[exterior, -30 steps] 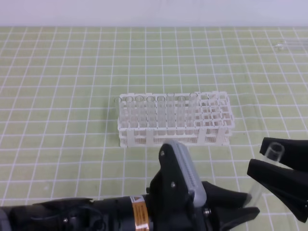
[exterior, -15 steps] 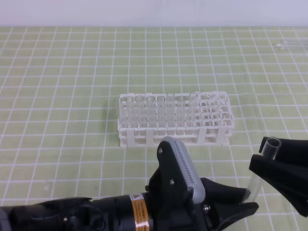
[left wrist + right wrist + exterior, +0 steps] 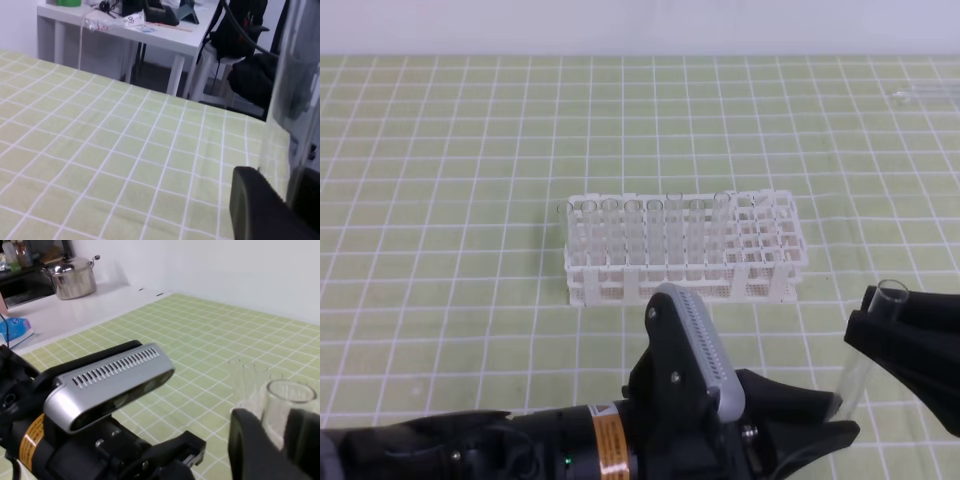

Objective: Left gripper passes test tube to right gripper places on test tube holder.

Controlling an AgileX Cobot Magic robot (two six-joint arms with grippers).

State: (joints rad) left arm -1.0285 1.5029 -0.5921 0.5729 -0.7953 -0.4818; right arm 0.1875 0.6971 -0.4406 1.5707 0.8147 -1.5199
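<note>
Handover stage, exterior high view. The test tube (image 3: pixel 860 370) stands nearly upright at about 4 o'clock in the frame, well apart from the test tube holder (image 3: pixel 775 282) at centre. The left gripper (image 3: pixel 835 425), reaching in from 7 o'clock, has its fingers narrowed on the tube's lower end. The right gripper (image 3: pixel 886 318), entering from 3 o'clock, has its black fingers drawn in around the tube just below the rimmed mouth; the right wrist view shows the mouth (image 3: pixel 291 391) between its two fingers (image 3: pixel 252 445), apparently in contact, though a firm clamp cannot be confirmed. The left wrist view shows the clear wall of the tube (image 3: pixel 295 100) rising beside one dark finger (image 3: pixel 260 207).

Judged step: transfer of the tube from left to right, with both grippers on it. The next move calls for the right fingers to be secure before the left ones release, then a carry toward 11 o'clock and a vertical descent into a free square hole.

The holder rests on the green gridded counter (image 3: pixel 450 200). Its left and middle columns hold a row of upright clear tubes (image 3: pixel 650 235); the holes at its right end (image 3: pixel 765 235) appear vacant. Further clear tubes (image 3: pixel 920 95) seem to lie at the far 2 o'clock edge; their number cannot be told.
</note>
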